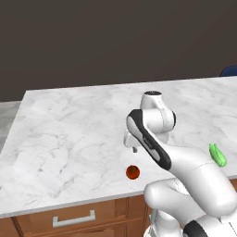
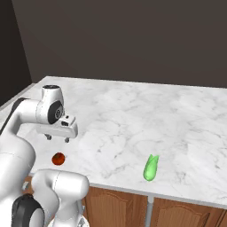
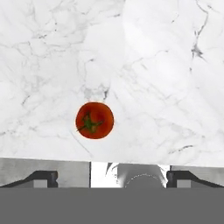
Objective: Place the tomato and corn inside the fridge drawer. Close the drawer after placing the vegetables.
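Observation:
The tomato (image 1: 133,172) (image 2: 58,158), a small red ball with a green stem spot, lies on the white marble counter (image 1: 69,129) close to its front edge. In the hand view the tomato (image 3: 94,120) sits a little above and left of the midpoint between my fingertips. My gripper (image 1: 134,149) (image 2: 58,138) (image 3: 111,177) points straight down, hovering just behind the tomato, open and holding nothing. The corn (image 1: 217,154) (image 2: 150,167), in a green husk, lies further right near the front edge. The fridge drawer is out of view.
Wooden cabinets run under the counter, with a bar-handled cabinet drawer (image 1: 74,218) below the front edge. A dark wall stands behind the counter. A blue object (image 1: 229,71) shows at the far right back.

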{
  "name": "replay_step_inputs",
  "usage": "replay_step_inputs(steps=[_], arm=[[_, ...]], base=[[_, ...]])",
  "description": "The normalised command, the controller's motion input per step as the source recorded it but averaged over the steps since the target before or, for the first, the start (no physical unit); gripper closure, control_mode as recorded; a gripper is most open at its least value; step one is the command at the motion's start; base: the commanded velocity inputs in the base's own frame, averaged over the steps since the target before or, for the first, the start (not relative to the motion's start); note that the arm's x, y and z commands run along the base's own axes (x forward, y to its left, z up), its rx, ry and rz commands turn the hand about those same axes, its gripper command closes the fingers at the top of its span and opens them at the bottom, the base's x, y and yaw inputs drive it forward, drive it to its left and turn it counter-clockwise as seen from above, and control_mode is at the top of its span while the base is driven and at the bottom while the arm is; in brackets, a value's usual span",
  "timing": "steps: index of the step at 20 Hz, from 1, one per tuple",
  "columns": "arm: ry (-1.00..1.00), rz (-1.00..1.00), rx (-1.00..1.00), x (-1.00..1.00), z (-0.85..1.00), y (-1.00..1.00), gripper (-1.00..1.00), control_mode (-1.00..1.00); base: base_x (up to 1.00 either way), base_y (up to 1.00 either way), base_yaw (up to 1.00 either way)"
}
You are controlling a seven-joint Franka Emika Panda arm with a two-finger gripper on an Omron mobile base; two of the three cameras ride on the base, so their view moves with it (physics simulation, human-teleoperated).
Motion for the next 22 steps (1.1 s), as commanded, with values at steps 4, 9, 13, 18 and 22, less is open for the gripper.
replay_step_inputs(steps=[4, 9, 13, 18, 22], arm=[[0.14, -0.01, 0.0, 0.0, -0.48, 0.36, -1.0, -1.0], [0.04, 0.0, 0.0, 0.0, -0.43, 0.18, -1.0, -1.0], [0.02, 0.0, 0.0, 0.0, -0.44, 0.14, -1.0, -1.0], [0.0, 0.0, -0.01, 0.0, -0.5, 0.02, -1.0, -1.0], [0.0, 0.0, -0.01, 0.0, -0.24, -0.04, -1.0, -1.0]], base=[[0.0, 0.0, 0.0], [0.0, 0.0, 0.0], [0.0, 0.0, 0.0], [0.0, 0.0, 0.0], [0.0, 0.0, 0.0]])
